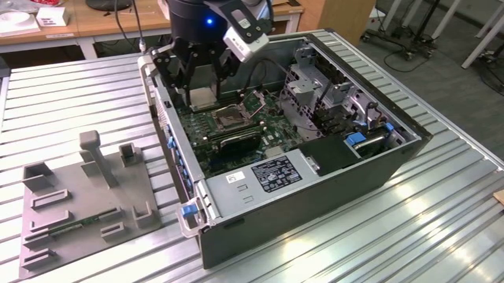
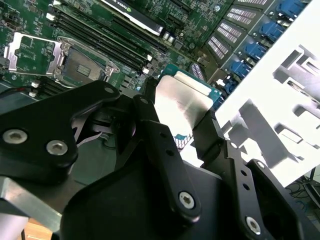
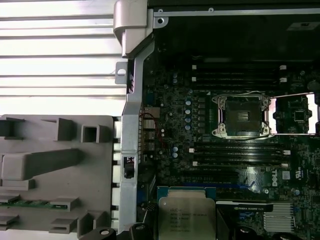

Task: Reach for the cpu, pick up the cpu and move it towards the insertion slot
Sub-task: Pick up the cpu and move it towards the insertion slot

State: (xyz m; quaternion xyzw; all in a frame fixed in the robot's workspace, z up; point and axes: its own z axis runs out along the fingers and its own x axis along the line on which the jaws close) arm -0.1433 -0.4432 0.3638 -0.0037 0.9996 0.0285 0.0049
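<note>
The open computer case (image 1: 315, 147) lies on its side on the slatted metal table (image 1: 71, 94), its motherboard (image 1: 236, 127) facing up so the arm can work from above. Beside the case, on the exterior view's left, sits the grey fixture plate (image 1: 79, 200). Over the motherboard hangs the gripper (image 1: 198, 88), its jaws clenched on two opposite edges of the cpu (image 2: 181, 102); gripping by the edges likely leaves the chip's underside free to seat. The cpu (image 3: 186, 216) is held flat above the board, metal face up, near the insertion slot (image 3: 242, 116) but not yet over it. The slot's frame stands open, its dark centre exposed to receive the chip.
</note>
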